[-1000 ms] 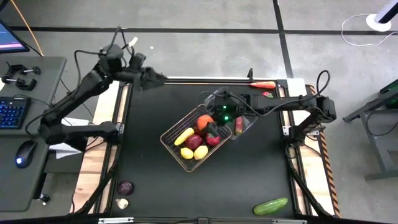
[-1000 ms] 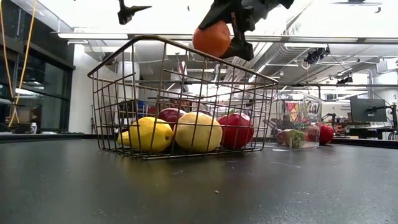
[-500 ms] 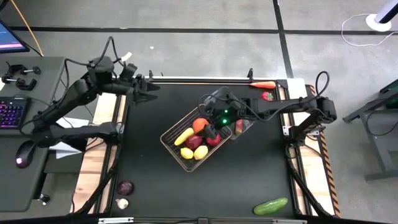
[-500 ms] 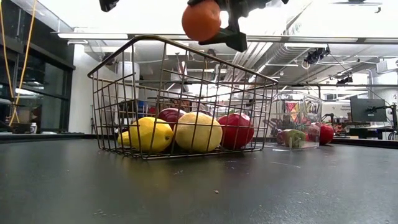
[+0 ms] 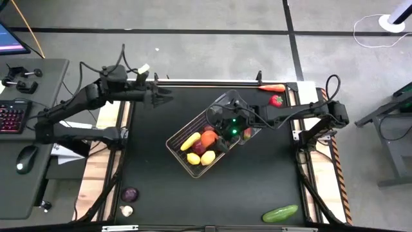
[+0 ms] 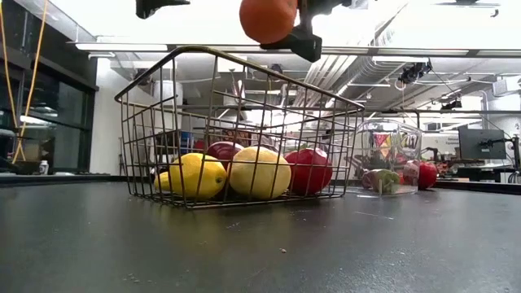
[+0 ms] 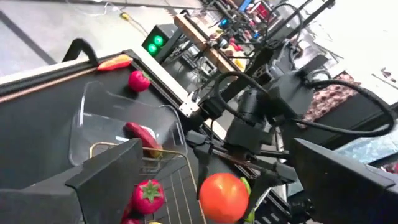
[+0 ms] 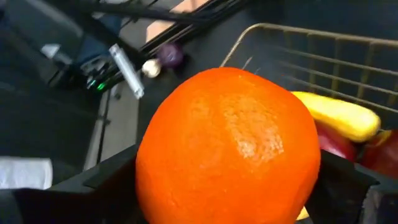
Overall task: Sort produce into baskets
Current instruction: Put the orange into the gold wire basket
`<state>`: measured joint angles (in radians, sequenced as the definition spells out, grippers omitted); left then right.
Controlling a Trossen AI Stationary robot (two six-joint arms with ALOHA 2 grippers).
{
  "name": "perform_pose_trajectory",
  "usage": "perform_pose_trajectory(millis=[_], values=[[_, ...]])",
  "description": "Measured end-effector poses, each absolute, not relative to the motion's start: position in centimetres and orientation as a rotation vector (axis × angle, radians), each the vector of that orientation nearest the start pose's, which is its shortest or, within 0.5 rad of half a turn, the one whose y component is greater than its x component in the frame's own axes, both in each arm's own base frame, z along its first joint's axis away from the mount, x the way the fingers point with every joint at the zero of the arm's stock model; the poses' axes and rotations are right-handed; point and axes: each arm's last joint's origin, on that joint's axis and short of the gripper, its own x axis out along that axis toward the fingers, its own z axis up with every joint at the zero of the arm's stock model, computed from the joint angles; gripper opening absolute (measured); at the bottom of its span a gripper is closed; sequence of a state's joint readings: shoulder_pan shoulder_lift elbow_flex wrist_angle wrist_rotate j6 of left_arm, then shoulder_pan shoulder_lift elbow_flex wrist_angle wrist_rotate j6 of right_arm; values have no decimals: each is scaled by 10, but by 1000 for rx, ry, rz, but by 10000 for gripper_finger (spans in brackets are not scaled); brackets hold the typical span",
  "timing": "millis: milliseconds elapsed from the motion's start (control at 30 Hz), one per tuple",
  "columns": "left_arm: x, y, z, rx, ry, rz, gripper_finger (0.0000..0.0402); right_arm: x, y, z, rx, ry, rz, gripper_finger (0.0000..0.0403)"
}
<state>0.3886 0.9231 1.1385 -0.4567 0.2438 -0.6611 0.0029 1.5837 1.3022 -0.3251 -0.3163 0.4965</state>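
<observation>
My right gripper (image 5: 212, 138) is shut on an orange (image 8: 227, 143) and holds it above the brass-coloured wire basket (image 5: 177, 152); the orange also shows in the low view (image 6: 267, 18). In the basket lie yellow lemons (image 6: 259, 172), a banana (image 5: 190, 140) and red apples (image 6: 308, 169). The clear tub (image 7: 99, 115) stands just behind the basket with a red piece (image 7: 142, 137) in it. My left gripper (image 5: 162, 96) is open and empty at the table's far left. My right gripper pinches the orange's two opposite sides (image 8: 146, 168) between its two fingers (image 8: 102, 180). The fingers come slanting down from the table's right. The orange is lifted clear, above the basket's rim (image 6: 244, 59).
A carrot (image 5: 271, 87) and a red strawberry-like piece (image 5: 277, 100) lie at the far right. A cucumber (image 5: 280, 213) lies at the near right edge. A purple onion (image 5: 130, 194) and white garlic (image 5: 127, 210) lie at the near left corner.
My right gripper has carried the orange from the basket's far corner toward the table's near left, over the basket's middle, a little higher. My left gripper has moved a little toward the near edge at the table's far left.
</observation>
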Motion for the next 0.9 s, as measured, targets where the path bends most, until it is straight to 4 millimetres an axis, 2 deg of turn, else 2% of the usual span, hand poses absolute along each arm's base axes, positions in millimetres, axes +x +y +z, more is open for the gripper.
perform_pose_trajectory(millis=[467,667,900], values=[[217,51,383,-780,250,215,395,353,12,302,392,655,224,355],[228,50,376,-782,287,214,395,353,12,302,399,656,222,355],[228,50,376,-745,292,209,395,353,12,302,398,656,224,355]])
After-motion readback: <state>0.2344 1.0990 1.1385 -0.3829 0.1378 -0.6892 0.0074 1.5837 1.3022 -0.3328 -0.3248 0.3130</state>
